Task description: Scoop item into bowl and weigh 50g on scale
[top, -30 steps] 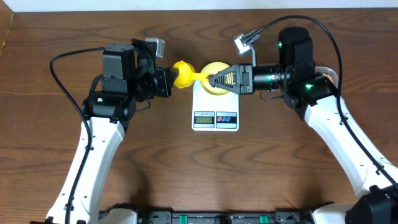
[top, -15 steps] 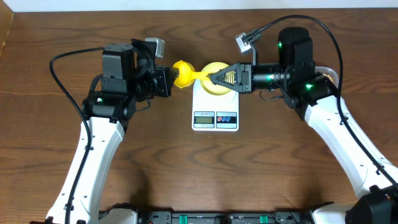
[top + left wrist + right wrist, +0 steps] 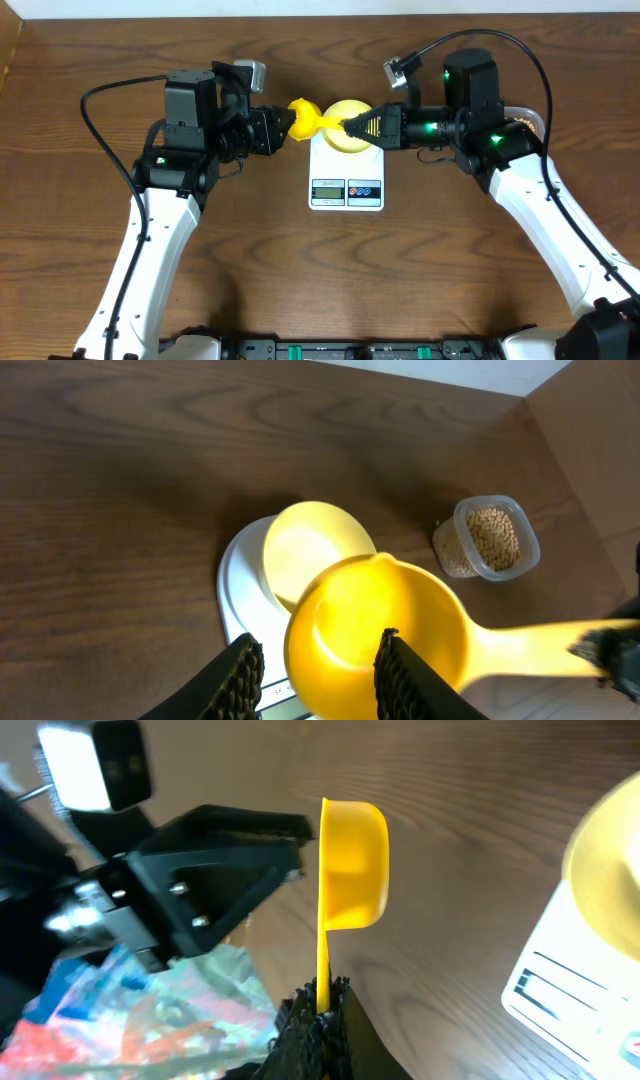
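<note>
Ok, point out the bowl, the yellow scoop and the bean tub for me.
bowl point(image 3: 308, 545): left wrist view, on its inside floor.
yellow scoop point(image 3: 360, 622): left wrist view, on the inside of its cup.
bean tub point(image 3: 449, 556): left wrist view, on its clear side wall.

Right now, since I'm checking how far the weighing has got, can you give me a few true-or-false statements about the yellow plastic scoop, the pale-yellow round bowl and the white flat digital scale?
1. The cup of the yellow plastic scoop holds nothing. True.
2. The pale-yellow round bowl is half full. False: it is empty.
3. The right gripper is shut on the scoop's handle. True.
4. The bowl stands beside the white flat digital scale, not on it. False: it stands on the scale.
5. The clear plastic tub is empty. False: it holds small tan beans.
</note>
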Controlling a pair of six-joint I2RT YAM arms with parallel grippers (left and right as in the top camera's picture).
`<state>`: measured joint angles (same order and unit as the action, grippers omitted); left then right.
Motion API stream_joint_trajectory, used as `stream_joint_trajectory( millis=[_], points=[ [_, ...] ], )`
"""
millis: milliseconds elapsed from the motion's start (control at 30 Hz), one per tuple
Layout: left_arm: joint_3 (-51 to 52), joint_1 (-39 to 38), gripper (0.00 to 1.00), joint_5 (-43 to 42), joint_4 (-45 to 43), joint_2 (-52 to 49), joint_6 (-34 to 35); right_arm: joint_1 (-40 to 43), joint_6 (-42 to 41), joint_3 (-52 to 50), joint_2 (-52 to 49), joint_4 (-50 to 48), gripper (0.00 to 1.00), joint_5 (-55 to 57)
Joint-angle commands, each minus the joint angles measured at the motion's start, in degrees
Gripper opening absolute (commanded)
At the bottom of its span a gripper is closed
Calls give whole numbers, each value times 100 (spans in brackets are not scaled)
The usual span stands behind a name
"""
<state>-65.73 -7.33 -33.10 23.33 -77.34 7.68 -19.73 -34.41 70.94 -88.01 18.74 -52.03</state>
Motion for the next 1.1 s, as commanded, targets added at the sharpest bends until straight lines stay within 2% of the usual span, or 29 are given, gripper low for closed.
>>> stream_joint_trajectory(
  millis=[0,133,267,433,567,700,1067],
  points=[
    [-70,-15,40,-81,17,199,-195,66,197,66,24,153,1,461],
    [-70,-15,40,55,339,535,-601,380,555,256,26,758,1,828],
    [-70,-63,40,365,946,796,-918,616,1261,975,26,1818,1,1733],
    [-70,-664,40,1036,1886,841,-1436,629,1740,2015,26,2953,1,3038],
    [-70,-1377,40,1661,2291,750,-1499,638,1755,2573,26,3611,1,3932],
    [-68,-1897,40,1733,2321,457,-1499,656,1617,2752,26,4065,1,4647],
    [-68,-2367,40,1729,2068,-1320,-1497,905,1172,2752,26,5031,1,5567]
  ],
)
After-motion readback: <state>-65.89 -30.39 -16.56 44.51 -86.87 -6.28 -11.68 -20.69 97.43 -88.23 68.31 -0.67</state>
